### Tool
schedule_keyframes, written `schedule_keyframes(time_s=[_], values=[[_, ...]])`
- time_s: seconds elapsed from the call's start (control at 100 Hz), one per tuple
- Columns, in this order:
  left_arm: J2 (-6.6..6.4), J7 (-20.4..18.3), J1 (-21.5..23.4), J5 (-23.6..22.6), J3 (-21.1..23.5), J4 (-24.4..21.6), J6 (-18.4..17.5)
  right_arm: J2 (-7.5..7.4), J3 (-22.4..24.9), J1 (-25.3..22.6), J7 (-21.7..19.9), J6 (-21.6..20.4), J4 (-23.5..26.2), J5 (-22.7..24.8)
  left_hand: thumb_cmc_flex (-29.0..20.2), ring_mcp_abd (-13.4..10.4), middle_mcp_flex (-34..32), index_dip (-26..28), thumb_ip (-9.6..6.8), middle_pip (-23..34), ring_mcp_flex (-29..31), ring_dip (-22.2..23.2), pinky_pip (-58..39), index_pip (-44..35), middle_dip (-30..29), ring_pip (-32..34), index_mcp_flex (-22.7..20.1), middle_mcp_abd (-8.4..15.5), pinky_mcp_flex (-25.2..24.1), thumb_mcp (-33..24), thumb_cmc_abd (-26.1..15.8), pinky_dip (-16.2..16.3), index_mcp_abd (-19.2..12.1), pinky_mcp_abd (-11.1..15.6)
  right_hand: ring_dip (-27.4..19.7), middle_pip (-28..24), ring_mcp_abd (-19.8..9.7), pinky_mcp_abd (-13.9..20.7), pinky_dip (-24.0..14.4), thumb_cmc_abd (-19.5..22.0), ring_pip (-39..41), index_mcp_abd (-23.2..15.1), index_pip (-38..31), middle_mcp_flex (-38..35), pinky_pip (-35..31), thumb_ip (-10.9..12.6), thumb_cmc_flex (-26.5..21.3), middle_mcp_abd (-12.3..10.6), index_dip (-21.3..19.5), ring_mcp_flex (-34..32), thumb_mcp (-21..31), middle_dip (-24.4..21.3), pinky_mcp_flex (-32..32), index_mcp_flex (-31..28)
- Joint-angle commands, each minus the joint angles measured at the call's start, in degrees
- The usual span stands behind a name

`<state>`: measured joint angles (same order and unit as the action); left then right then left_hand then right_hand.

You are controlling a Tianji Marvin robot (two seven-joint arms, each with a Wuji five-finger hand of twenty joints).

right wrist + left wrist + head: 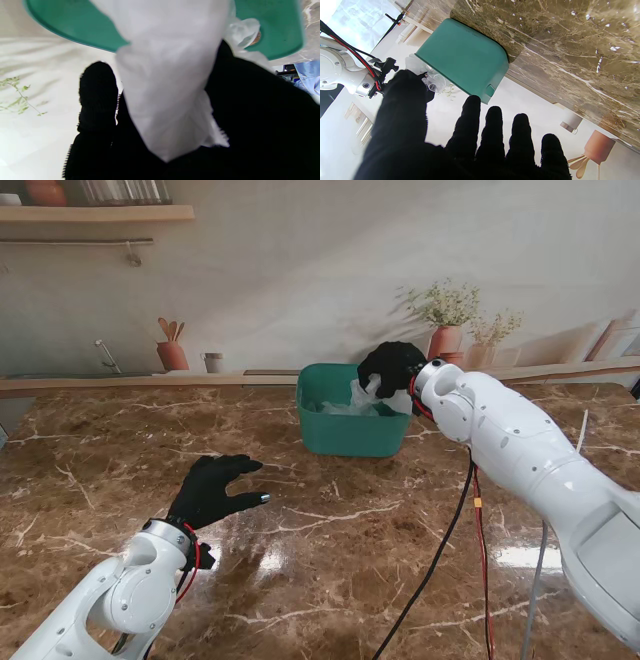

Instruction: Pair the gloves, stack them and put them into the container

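My right hand (392,368) is pinching a bunch of translucent white gloves (170,82), its black-gloved fingers closed round the thin material, and it is hanging over the far right corner of the green container (352,435). In the right wrist view the gloves are draping from my grip toward the container's open mouth. The stand view shows more pale material already lying inside the bin, though I cannot tell whether that is the lower part of the same bunch or a separate piece. My left hand (213,490) is hovering over the brown marble tabletop (330,580), nearer to me and well apart from the container, fingers spread and holding nothing. No loose gloves are showing anywhere on the tabletop, so I am judging the pairing and stacking done and the task in its closing step. What is left is to let go so the bunch is resting fully inside the bin and to draw my right hand clear.
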<state>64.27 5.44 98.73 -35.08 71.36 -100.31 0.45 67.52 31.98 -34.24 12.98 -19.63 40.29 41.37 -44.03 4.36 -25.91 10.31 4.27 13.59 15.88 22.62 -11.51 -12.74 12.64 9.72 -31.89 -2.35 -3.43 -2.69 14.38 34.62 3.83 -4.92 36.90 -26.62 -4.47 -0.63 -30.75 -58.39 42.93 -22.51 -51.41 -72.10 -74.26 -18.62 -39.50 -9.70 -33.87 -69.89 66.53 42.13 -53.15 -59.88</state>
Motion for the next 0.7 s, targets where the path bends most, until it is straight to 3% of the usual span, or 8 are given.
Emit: schedule_keyframes(time_s=[0.0,0.23,0.4,0.69], values=[[-0.09,-0.2,0.5,-0.1,0.0,-0.3,0.7,1.07,-0.6,3.1,0.2,-0.1,-1.8,-0.5,-0.7,-3.0,1.3,0.1,-1.72,-1.3,-3.0,-0.8,2.1,-0.1,-0.8,-2.5,-0.7,1.9,-1.0,1.7,-2.2,1.0,-1.5,1.1,1.3,-0.8,0.6,0.4,0.2,1.4,-0.1,-0.3,-1.9,-1.4,-1.6,1.5,-2.6,-0.2,0.4,-1.7,0.4,1.0,0.1,0.4],[-0.15,-0.6,0.6,-0.1,0.0,-0.5,1.3,4.21,-6.0,6.7,4.4,-1.3,-9.8,-3.4,-0.9,-3.1,1.4,0.1,-1.74,-1.3,-2.9,-0.8,2.4,-0.2,-0.8,-2.5,-0.7,2.0,-0.9,2.0,-2.2,1.0,-1.5,1.2,1.4,-0.5,0.8,0.4,0.1,2.2,-0.6,-0.2,-2.0,-0.8,-1.2,1.7,-2.5,-0.3,0.8,-0.7,0.4,0.8,0.9,0.9],[-0.16,-0.8,0.5,-0.1,0.0,-0.4,1.5,6.07,-8.6,7.9,6.8,-1.8,-14.0,-5.0,-1.2,-3.0,1.3,0.1,-1.77,-1.2,-2.9,-0.8,2.5,-0.2,-0.7,-2.5,-0.7,1.8,-0.9,2.2,-2.2,1.0,-1.3,1.2,0.7,1.4,1.0,0.7,0.1,3.3,-3.7,1.0,-2.5,1.2,1.1,1.8,-1.9,0.2,4.5,1.5,0.2,-0.5,3.1,3.7],[-0.17,-1.0,0.3,0.1,-0.1,-0.3,1.5,9.31,-13.7,9.3,10.7,-2.4,-21.0,-7.3,-1.4,-2.8,1.3,0.1,-1.82,-1.1,-2.9,-0.7,2.6,-0.1,-0.7,-2.4,-0.8,1.7,-0.8,2.5,-2.3,0.9,-1.2,1.1,0.0,2.7,1.1,0.8,0.6,4.7,-6.4,2.7,-2.3,3.6,3.5,1.6,-0.5,1.1,6.0,3.8,-0.8,-1.2,5.2,6.3]])
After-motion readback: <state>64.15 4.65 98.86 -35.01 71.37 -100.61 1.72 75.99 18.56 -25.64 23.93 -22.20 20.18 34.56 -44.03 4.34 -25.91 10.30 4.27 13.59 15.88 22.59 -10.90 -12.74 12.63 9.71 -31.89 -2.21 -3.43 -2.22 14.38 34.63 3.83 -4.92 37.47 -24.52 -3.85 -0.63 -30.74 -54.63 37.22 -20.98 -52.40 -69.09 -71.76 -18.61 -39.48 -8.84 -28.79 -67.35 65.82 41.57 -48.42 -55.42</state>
